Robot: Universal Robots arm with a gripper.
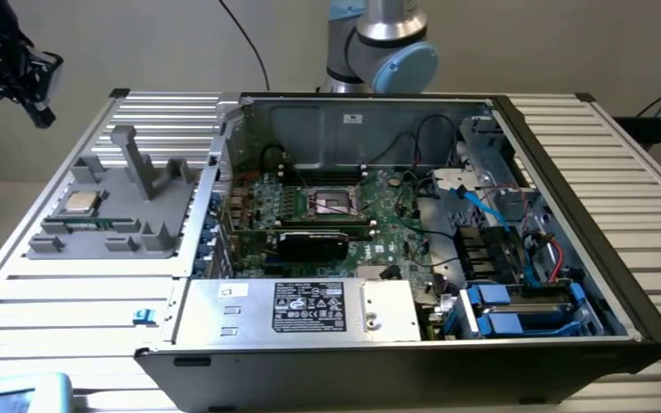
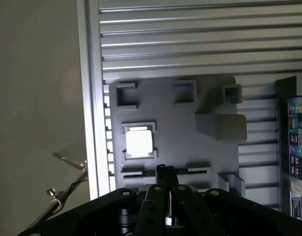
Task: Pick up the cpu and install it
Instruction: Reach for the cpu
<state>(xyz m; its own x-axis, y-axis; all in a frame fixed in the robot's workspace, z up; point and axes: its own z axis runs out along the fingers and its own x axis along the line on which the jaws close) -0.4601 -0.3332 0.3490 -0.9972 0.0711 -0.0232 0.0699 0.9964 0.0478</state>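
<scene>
Claw (image 2: 164, 170) clenched, empty, upper left of exterior view; cpu (image 1: 80, 203) in grey tray (image 1: 135, 241). Centre over it, descend level, pinch edges.

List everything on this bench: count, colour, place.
cpu: one, silvery, seated in a fixture block pocket.
fixture block: one, grey, on the table at the exterior view's left of the case.
computer case: one, black, open, mid-table.
motherboard: one, green, inside the case.
socket: one, dark with a metal frame, on the motherboard.
power supply: one, silver, labelled, at the case's near edge.
drive caddies: two seen, blue, in the case's near corner at the exterior view's right.
table: one, silver, slatted.
arm: one, grey with a pale blue cap, behind the case.
fingers: two, black, shut, holding nothing, above the fixture block.
</scene>
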